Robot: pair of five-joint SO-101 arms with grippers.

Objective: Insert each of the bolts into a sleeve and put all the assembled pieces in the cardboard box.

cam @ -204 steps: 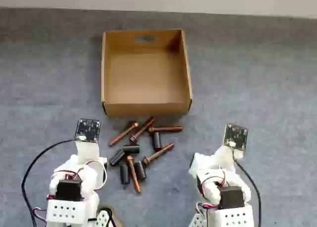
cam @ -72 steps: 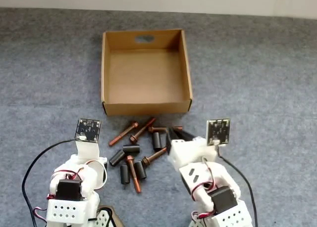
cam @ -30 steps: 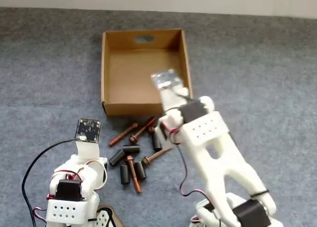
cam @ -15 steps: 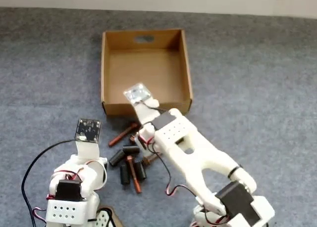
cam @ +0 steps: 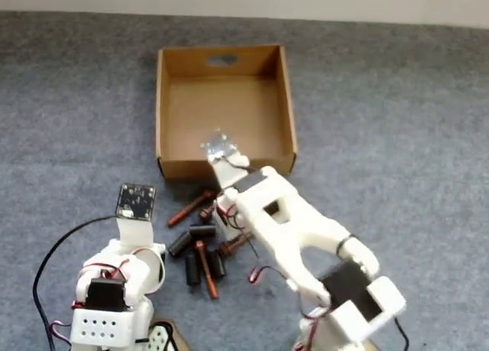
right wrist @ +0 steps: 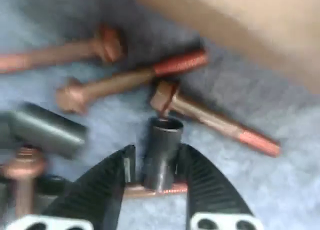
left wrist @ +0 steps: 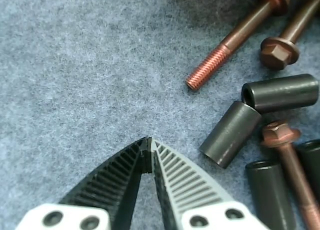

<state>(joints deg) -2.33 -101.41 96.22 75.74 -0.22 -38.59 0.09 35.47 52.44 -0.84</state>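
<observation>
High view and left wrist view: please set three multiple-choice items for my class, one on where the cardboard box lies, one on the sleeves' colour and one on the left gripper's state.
1. Where is the cardboard box relative to the loose bolts?
A. Beyond them, on the side away from the arm bases
B. Between the arm bases
C. On top of them

2. What colour are the sleeves?
A. Copper
B. White
C. Black

3. In what state is the left gripper?
A. Wide open
B. Shut, holding nothing
C. Shut on a bolt

Answers:
1 A: the high view shows the box on the far side of the bolts.
2 C: the short tubes are black, and the bolts beside them are copper.
3 B: its jaws meet over bare carpet.
</observation>
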